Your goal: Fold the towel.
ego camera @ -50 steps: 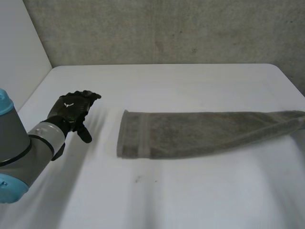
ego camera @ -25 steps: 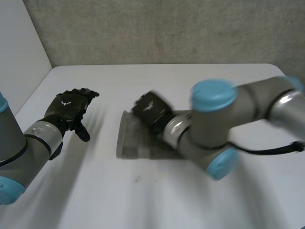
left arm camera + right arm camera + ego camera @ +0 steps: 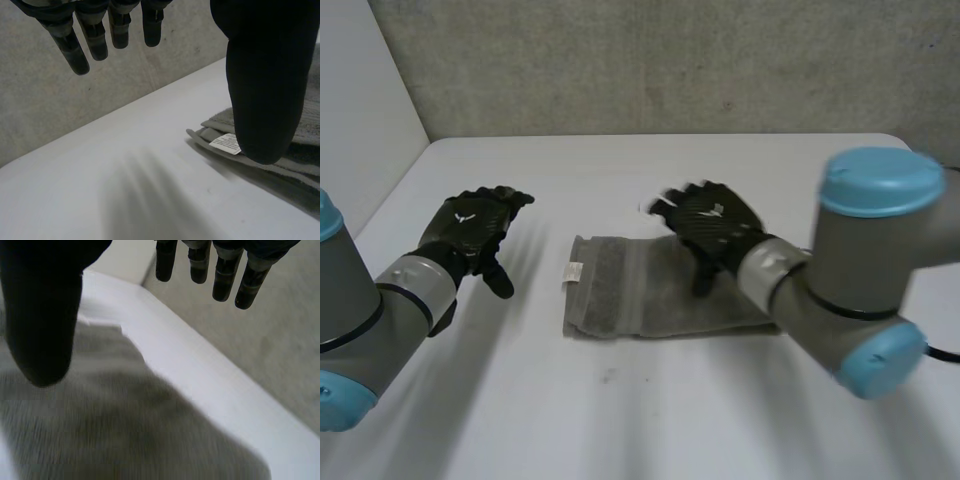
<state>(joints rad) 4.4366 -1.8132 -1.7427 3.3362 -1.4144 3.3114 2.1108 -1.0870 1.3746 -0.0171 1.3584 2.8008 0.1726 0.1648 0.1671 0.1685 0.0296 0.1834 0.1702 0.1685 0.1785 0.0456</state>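
A grey-green towel [image 3: 640, 298] lies folded double on the white table [image 3: 650, 420], a small white label [image 3: 572, 272] showing at its left end. My right hand [image 3: 715, 225] hovers open just above the towel's middle, holding nothing; under its palm lies the towel [image 3: 125, 430]. My left hand [image 3: 470, 232] hangs open over bare table to the left of the towel. Beside its thumb [image 3: 267, 75] I see the towel's layered edge [image 3: 280, 155] and the label [image 3: 226, 143].
A concrete wall [image 3: 660, 60] runs along the table's far edge. A pale side wall [image 3: 360, 100] stands at the left. My right arm [image 3: 860, 290] reaches across from the right, over the towel's right end.
My right arm swept in from the right carrying the towel's far end over to the left end, folding it in half, then let go and lifted. The left hand barely moved.
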